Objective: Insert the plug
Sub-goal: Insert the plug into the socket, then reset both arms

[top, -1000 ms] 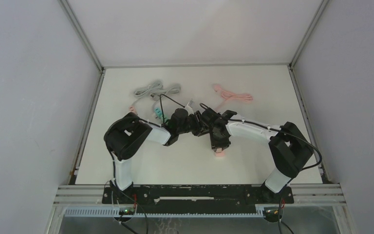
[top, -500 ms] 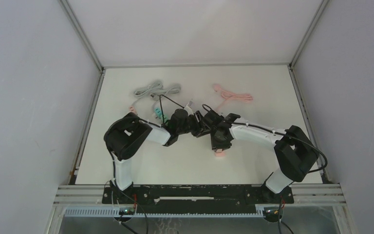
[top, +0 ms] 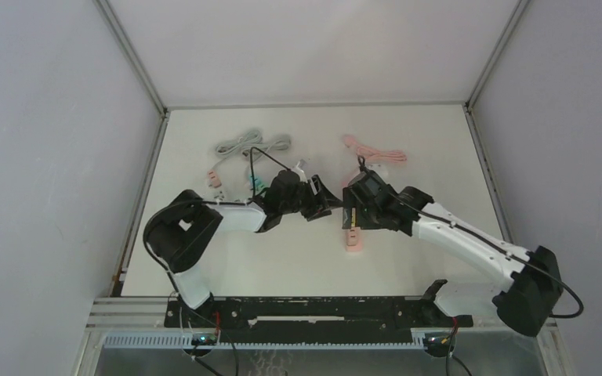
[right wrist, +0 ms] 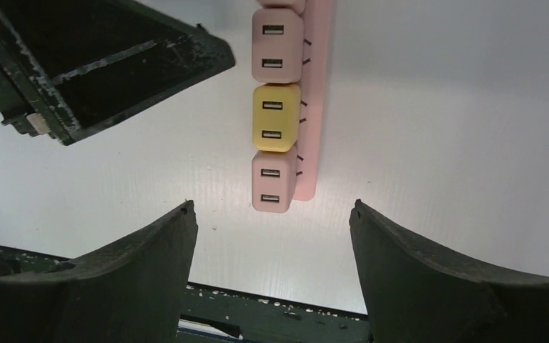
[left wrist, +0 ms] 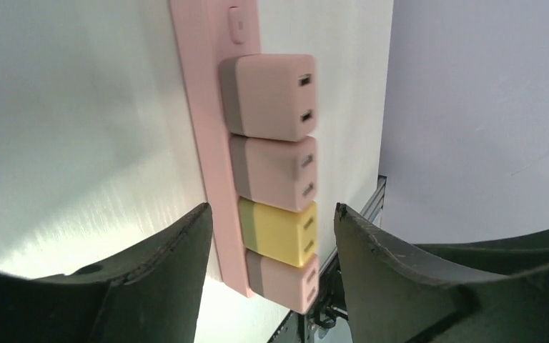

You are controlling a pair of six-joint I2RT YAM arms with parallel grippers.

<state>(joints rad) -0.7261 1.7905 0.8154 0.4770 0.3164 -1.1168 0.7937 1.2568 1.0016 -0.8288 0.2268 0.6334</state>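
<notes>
A pink power strip (top: 353, 240) lies on the white table, and it also shows in the left wrist view (left wrist: 201, 128) and the right wrist view (right wrist: 320, 86). Several cube chargers sit in it in a row: pink ones and one yellow charger (left wrist: 283, 232), which the right wrist view (right wrist: 277, 118) shows too. My left gripper (top: 320, 206) is open and empty beside the strip's far end, its jaws wide in the left wrist view (left wrist: 271, 211). My right gripper (top: 352, 222) is open and empty above the strip, its jaws wide in the right wrist view (right wrist: 273, 206).
A grey coiled cable (top: 252, 144) lies at the back left and a pink cable (top: 376, 153) at the back right. A small teal piece (top: 256, 185) and a pink connector (top: 218, 177) lie left of my left wrist. The black base rail (right wrist: 271, 314) runs along the near edge.
My right arm has swung its elbow out to the right and its gripper has drawn off the strip, so more of the strip shows. My left arm has shifted slightly.
</notes>
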